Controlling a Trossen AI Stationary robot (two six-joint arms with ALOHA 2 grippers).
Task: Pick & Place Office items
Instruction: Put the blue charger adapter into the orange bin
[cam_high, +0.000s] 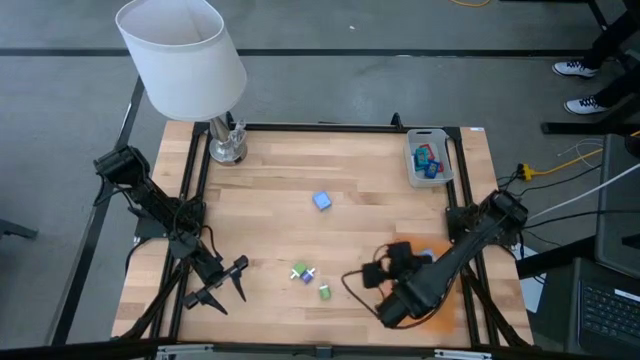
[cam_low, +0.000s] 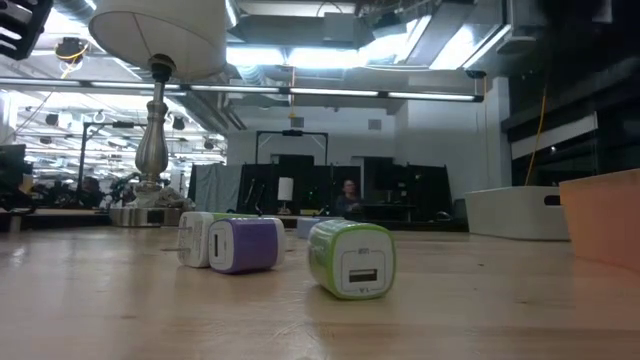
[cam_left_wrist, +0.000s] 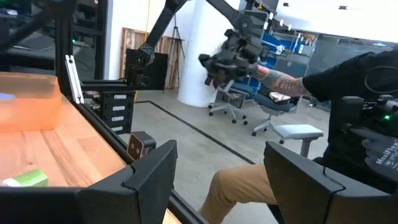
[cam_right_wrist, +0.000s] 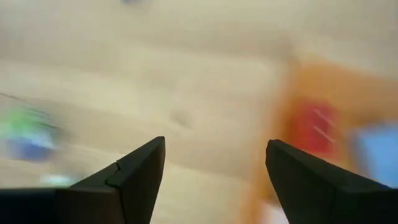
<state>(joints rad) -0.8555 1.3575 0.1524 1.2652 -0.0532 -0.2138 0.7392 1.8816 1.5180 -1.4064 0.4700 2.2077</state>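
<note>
The office items are small plug-shaped cubes. In the high view a blue one (cam_high: 321, 201) lies mid-table, a green, white and purple cluster (cam_high: 303, 272) sits nearer the front, and a green one (cam_high: 325, 292) lies beside it. The low view shows the purple-banded cube (cam_low: 245, 243) and the green cube (cam_low: 352, 258) on their sides. My right gripper (cam_high: 392, 262) (cam_right_wrist: 214, 180) hovers open above the table between the cluster and the orange bin (cam_high: 443, 303). A red piece (cam_right_wrist: 314, 127) and a blue piece (cam_right_wrist: 376, 149) lie in that bin. My left gripper (cam_high: 228, 283) (cam_left_wrist: 221, 180) waits open near the front left.
A grey tray (cam_high: 430, 157) (cam_low: 520, 212) at the far right holds several coloured pieces. A lamp (cam_high: 185, 60) stands at the far left corner. A black frame rail (cam_high: 330, 128) borders the table. A seated person (cam_left_wrist: 348, 137) shows beyond the near edge in the left wrist view.
</note>
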